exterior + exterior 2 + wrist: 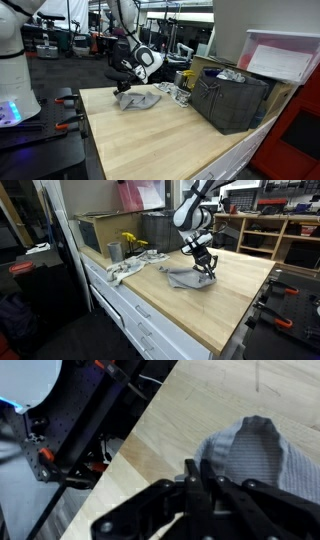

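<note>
Pale wooden tabletop bears a crumpled gray cloth, and my gripper pinches its left edge, fingers pressed together where the fold gives purchase.

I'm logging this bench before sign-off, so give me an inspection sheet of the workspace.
Surface: light wooden table, no spills seen.
Job's things: grey cloth, crumpled, lying on the table.
Clutter: dark crate, metal cup, yellow item, rag near the edge.
Grippers: gripper down at the cloth's edge, fingers together, seemingly pinching it.
Cables: thin cable beyond the table edge.
Surroundings: lab shelves, white machine.
</note>
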